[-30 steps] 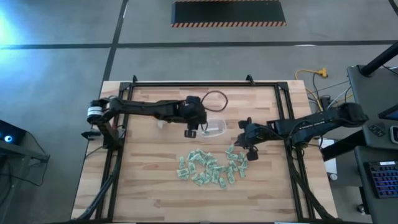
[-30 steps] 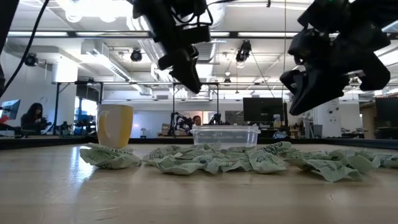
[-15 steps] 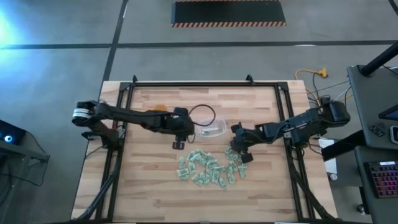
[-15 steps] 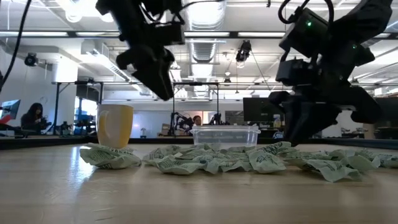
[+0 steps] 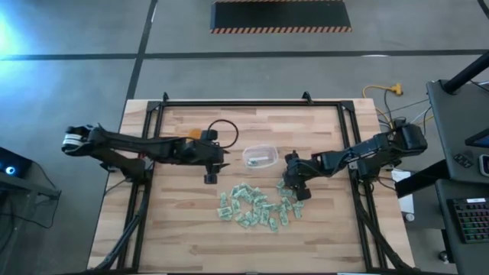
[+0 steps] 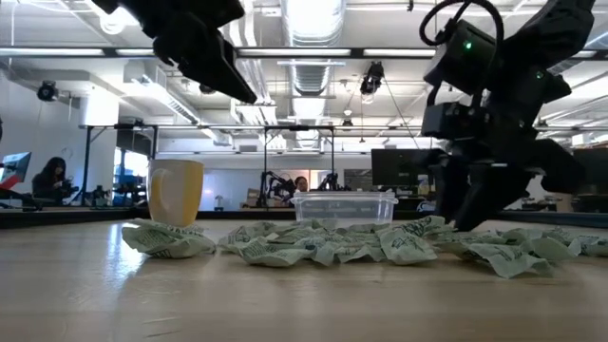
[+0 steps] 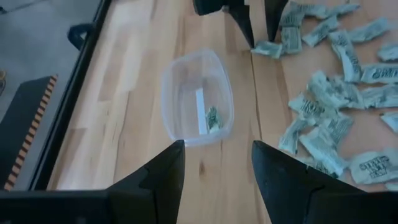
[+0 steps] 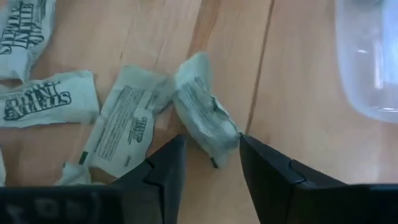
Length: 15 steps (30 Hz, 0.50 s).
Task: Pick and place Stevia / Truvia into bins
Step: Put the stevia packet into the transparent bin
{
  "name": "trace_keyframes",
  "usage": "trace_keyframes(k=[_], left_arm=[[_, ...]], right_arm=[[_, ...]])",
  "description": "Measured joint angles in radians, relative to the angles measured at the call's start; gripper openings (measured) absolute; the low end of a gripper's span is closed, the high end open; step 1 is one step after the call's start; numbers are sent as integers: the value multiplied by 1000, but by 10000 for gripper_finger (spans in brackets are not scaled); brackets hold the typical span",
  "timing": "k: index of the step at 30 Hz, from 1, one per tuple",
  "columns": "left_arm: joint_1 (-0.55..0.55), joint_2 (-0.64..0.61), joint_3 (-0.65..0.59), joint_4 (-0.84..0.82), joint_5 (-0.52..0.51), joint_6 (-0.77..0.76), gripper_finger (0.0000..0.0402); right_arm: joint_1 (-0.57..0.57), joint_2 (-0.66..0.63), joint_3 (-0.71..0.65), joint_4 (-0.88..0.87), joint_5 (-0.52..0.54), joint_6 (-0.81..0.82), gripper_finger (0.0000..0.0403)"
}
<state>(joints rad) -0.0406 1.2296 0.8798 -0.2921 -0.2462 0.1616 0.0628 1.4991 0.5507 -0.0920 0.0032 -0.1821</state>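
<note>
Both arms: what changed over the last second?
The left gripper pulled back from over the small clear plastic tub toward the table's left. The right gripper came down to the pile of green-and-white paper packets, jaws opening around one packet. Tub and pile stayed put.

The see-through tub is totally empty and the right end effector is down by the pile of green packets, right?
Not quite. The clear tub is not empty: the left wrist view shows a packet already lying inside it. The rest holds: the right end effector is down at the edge of the pile of green packets.
</note>
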Motion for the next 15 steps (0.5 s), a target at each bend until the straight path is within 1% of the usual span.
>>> trace_keyframes(k=[3, 5, 12, 15], left_arm=[[-1, -18, -5, 4, -1, -1, 170], [-1, -21, -5, 11, -2, -2, 170], [-2, -22, -22, 5, -2, -39, 169], [-2, -19, -24, -1, -2, -52, 169]], right_arm=[[0, 23, 2, 3, -4, 20, 131], [0, 29, 4, 2, -6, 20, 112], [1, -1, 4, -6, -2, 56, 18], [1, -9, 3, -8, 12, 59, 10]])
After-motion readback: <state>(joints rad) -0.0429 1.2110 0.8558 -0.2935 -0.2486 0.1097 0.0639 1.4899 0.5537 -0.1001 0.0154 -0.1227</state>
